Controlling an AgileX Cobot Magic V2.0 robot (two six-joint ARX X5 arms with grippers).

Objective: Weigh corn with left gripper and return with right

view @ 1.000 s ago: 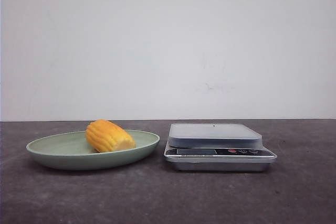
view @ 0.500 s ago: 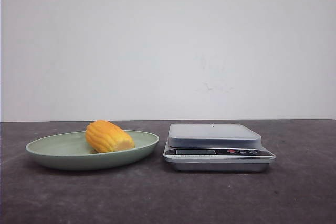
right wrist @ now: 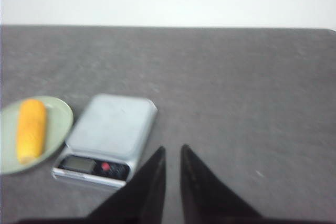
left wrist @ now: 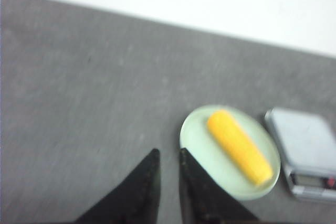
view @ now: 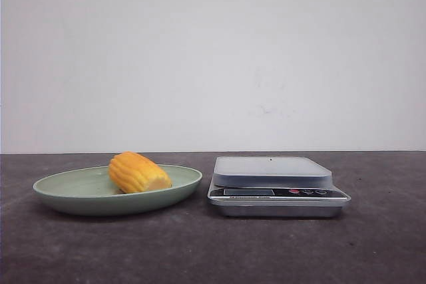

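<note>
The corn (view: pixel 138 173), a stubby yellow-orange cob, lies on a pale green plate (view: pixel 53 187) at the left of the table. A silver kitchen scale (view: pixel 273 171) stands to its right with nothing on its platform. Neither gripper shows in the front view. In the left wrist view my left gripper (left wrist: pixel 168 153) hangs above bare table short of the plate (left wrist: pixel 197 129) and the corn (left wrist: pixel 239 145); its jaws are nearly together and hold nothing. In the right wrist view my right gripper (right wrist: pixel 172 149) is above the table beside the scale (right wrist: pixel 113 124), jaws nearly together and empty.
The table is dark grey and backed by a white wall. The scale's display and buttons (view: pixel 279 192) face the front. The scale also shows at the edge of the left wrist view (left wrist: pixel 304 140), and the corn (right wrist: pixel 30 129) on its plate (right wrist: pixel 60 114) in the right wrist view.
</note>
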